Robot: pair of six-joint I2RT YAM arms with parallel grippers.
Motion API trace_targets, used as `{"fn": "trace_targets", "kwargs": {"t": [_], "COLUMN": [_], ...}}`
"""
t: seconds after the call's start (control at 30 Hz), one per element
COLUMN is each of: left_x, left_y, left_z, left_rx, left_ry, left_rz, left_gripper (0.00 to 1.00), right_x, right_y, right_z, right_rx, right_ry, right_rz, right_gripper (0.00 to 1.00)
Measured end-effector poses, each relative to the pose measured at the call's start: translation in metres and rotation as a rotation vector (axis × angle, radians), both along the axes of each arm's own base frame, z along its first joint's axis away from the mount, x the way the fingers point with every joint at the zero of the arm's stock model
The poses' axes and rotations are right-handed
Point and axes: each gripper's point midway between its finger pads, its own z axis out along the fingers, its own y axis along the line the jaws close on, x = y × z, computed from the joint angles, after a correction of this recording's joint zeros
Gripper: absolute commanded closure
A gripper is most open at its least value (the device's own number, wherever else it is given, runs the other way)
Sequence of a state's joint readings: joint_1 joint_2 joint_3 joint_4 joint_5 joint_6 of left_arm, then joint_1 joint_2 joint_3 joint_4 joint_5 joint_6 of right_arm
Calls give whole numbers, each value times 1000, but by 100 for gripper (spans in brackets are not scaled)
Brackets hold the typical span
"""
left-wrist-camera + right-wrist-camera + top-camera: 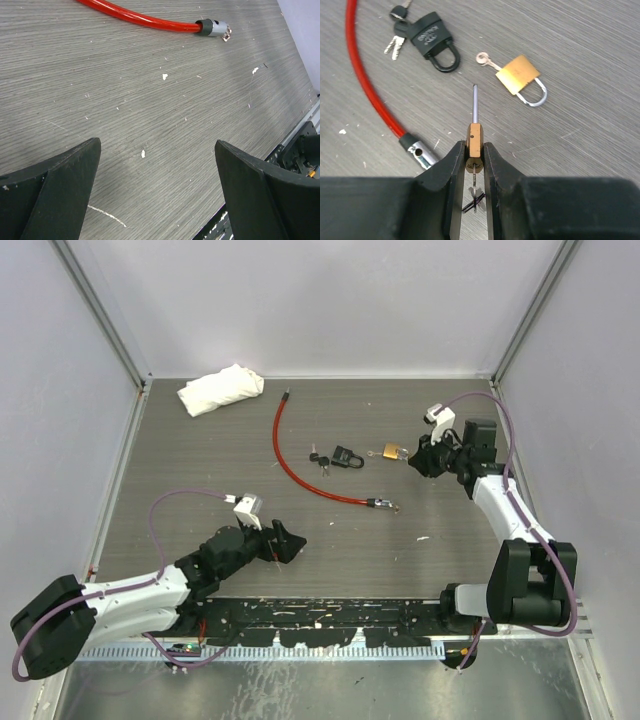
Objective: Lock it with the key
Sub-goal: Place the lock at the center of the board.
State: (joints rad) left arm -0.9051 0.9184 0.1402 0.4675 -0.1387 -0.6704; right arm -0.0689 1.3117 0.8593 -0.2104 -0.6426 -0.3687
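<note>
**A:** From above, what is the room like?

**B:** Plain pale walls (320,300) close in three sides of a grey wood-grain table (200,470), which is scuffed and dotted with white specks. A white cloth (221,388) lies in the far left corner. A red cable (290,465) curves across the middle. A black lock (348,456) and a brass lock (393,452) lie side by side just right of it.

**A:** And the arms?

**B:** The left gripper (290,540) sits low near the front, well apart from the locks. The right gripper (418,462) is just beside the brass lock.

**A:** Left wrist view?

**B:** The fingers are spread wide over bare table with nothing between them. The cable end (215,27), a metal tip, lies ahead.

**A:** Right wrist?

**B:** The fingers are clamped on a held lock (474,140), brass and seen edge-on, with a thin rod pointing up from it. Beyond it on the table lies the brass lock, with a key (482,59) touching its corner. The black lock has keys (396,42) beside it. I cannot tell whether a key sits in the held lock.
</note>
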Motion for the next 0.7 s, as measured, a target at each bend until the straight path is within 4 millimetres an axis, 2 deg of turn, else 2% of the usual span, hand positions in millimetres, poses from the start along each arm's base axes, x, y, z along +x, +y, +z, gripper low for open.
{"fn": "trace_targets", "kwargs": {"t": [0.3, 0.5, 0.7], "left_x": [-1, -2, -3], "left_y": [1, 2, 3], "left_z": [-3, -1, 1], "left_rx": [4, -4, -14], "left_ry": [3, -2, -9], "left_rz": [0, 0, 1], "left_gripper": [2, 2, 2], "right_x": [21, 25, 27], "right_y": [-38, -59, -75], "right_z": [-14, -43, -59], "right_rx": [-4, 7, 20], "right_ry": [35, 131, 183], "right_rz": [-242, -356, -431], "right_gripper": [93, 93, 92]}}
